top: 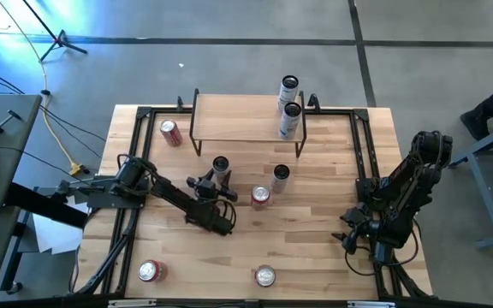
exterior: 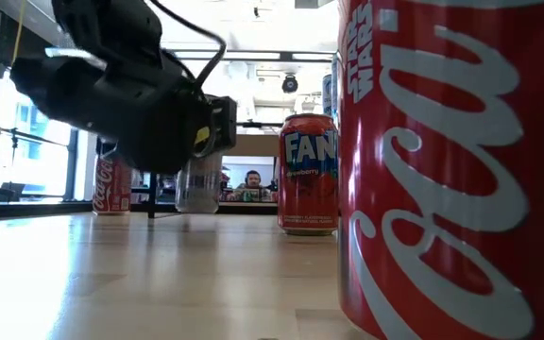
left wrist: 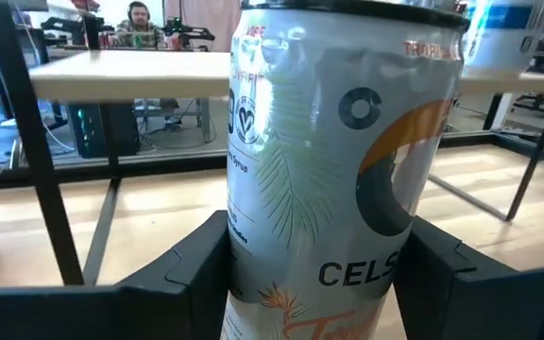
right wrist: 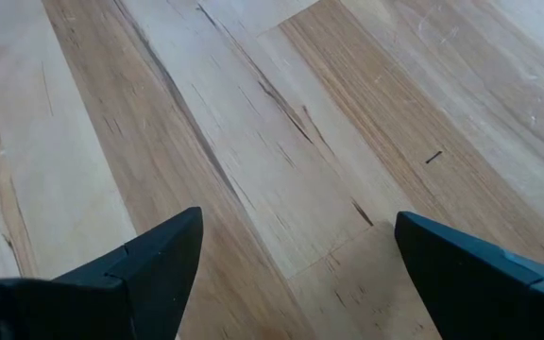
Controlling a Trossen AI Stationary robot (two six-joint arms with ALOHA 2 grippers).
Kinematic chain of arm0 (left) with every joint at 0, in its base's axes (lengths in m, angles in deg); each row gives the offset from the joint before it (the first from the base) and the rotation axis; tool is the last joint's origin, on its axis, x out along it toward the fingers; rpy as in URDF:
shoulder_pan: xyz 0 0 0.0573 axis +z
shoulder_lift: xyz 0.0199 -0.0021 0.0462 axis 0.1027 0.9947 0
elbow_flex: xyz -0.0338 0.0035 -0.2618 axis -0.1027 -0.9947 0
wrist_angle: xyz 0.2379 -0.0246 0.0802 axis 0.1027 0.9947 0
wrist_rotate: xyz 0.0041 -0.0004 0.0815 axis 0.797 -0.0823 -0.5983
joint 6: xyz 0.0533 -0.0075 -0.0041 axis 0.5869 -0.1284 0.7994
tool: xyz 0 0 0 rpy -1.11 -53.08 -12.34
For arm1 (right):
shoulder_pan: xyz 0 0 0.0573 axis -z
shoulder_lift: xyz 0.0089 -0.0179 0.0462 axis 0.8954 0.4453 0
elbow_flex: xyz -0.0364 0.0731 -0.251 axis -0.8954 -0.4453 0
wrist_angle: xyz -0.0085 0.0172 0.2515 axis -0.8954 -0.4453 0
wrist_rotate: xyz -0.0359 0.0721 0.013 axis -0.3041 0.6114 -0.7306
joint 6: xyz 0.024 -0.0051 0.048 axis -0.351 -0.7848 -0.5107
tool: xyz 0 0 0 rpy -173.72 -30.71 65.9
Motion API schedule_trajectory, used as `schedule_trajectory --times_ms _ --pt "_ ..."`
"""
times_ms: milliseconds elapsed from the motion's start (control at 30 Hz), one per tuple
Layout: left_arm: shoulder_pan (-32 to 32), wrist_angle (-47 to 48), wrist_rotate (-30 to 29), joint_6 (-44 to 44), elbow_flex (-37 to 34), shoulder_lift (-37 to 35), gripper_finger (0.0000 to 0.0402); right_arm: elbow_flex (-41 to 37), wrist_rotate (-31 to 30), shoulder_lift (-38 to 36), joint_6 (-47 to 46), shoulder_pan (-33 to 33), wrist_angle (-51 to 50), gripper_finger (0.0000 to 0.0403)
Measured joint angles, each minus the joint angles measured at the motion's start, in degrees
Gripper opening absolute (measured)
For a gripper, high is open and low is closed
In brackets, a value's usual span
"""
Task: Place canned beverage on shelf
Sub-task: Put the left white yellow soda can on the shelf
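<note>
The shelf (top: pixel 238 120) stands at the table's far middle on thin black legs, with two silver cans (top: pixel 290 88) (top: pixel 290 120) at its right end. My left gripper (top: pixel 219 178) is shut on a tall white and orange can (left wrist: pixel 338 142) in front of the shelf; the can also shows in the low view (exterior: pixel 198 184). My right gripper (right wrist: pixel 291 274) is open and empty over bare tabletop at the near right (top: pixel 353 238). My left gripper pinches the can's body (left wrist: pixel 253 283) between its two fingers (left wrist: pixel 182 269), one on each side. The fingers come level from the table's near left side. The can stands upright. I cannot tell whether its base touches the table.
A red can (top: pixel 171 133) stands left of the shelf. A silver can (top: pixel 280 177) and a red Fanta can (top: pixel 260 197) stand just right of my left gripper. Two red cans (top: pixel 150 271) (top: pixel 265 275) stand near the front edge. A person sits beyond the table (left wrist: pixel 140 19).
</note>
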Motion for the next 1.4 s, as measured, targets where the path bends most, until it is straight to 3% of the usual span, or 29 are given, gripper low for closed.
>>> schedule_trajectory --times_ms 267,633,867,1133,1400 --pt "0.01 7.92 -0.94 3.29 4.35 -3.94 0.0194 0.00 -0.05 0.00 0.00 0.02 0.02 0.0339" --pt "2.70 7.33 -0.87 25.37 10.48 -13.53 0.0194 0.00 -0.09 0.00 -0.02 0.02 -0.02 0.0339" --pt "6.61 7.07 -0.76 37.76 18.81 -14.57 0.0195 0.00 -0.09 0.00 -0.02 0.02 -0.02 0.0339" --pt "10.81 -1.89 -0.14 48.82 22.91 -14.57 0.0194 0.00 -0.11 0.00 -0.02 0.02 -0.04 0.0339" --pt "14.48 -8.94 -0.02 50.07 22.91 -14.54 0.0194 0.00 -0.11 -0.02 -0.02 0.02 -0.04 0.0339"
